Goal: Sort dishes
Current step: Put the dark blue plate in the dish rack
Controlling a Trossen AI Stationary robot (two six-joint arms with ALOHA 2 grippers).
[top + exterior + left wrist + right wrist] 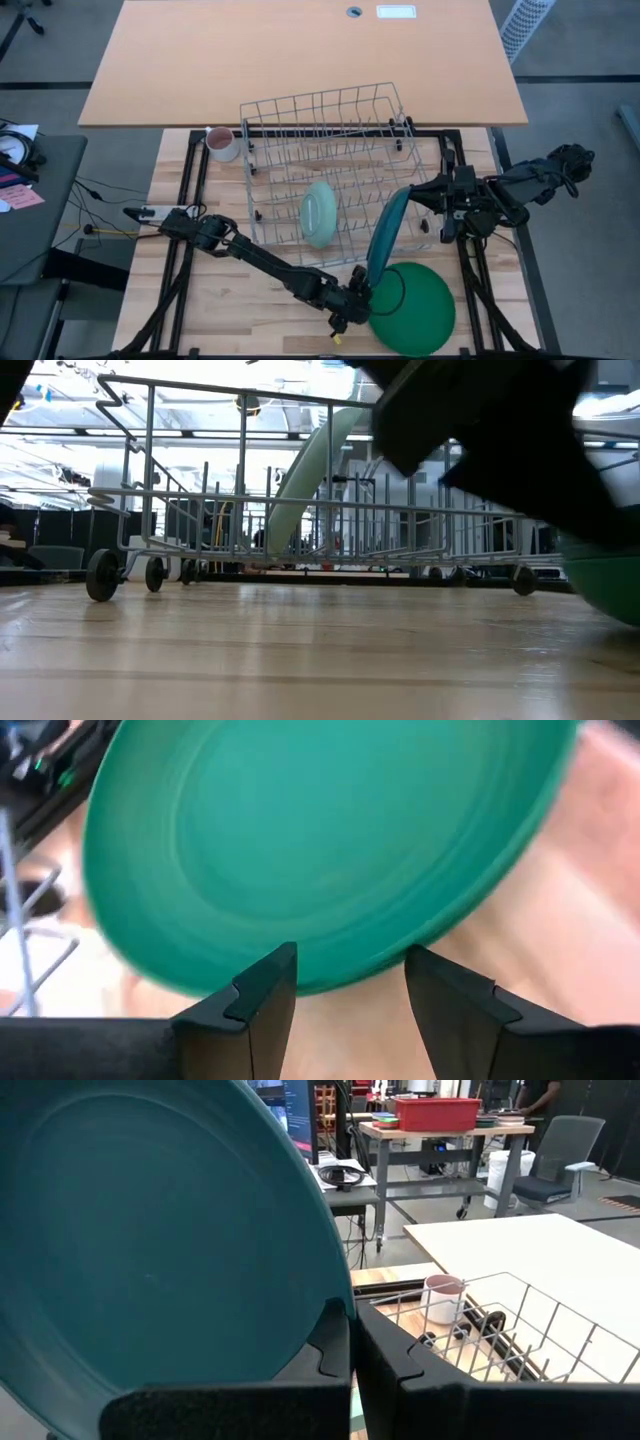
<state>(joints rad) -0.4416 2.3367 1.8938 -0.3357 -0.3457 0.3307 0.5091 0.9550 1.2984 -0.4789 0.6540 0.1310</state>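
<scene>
A dark teal plate (388, 235) stands on edge in the air over the near right corner of the wire rack (330, 130). My right gripper (352, 1320) is shut on it. A large dark green plate (415, 310) lies flat on the table near the front edge. My left gripper (350, 960) is open just before its left rim, a finger on either side of a short stretch of that rim. A pale mint plate (320, 213) stands on edge between the rack's wires. My right gripper pinches the teal plate's rim (338, 1295) between its two fingers, at the plate's far end. The fingers come about level from the table's right. The plate stands on edge, lifted clear of rack and table. Whether my left gripper touches the green plate's rim (345, 982), I cannot tell.
A pinkish-white mug (222, 143) stands at the rack's far left corner. The rack rests on small wheels (102, 575). A second, bare tabletop (300, 50) lies beyond the rack. Open wood lies at the near left of the table.
</scene>
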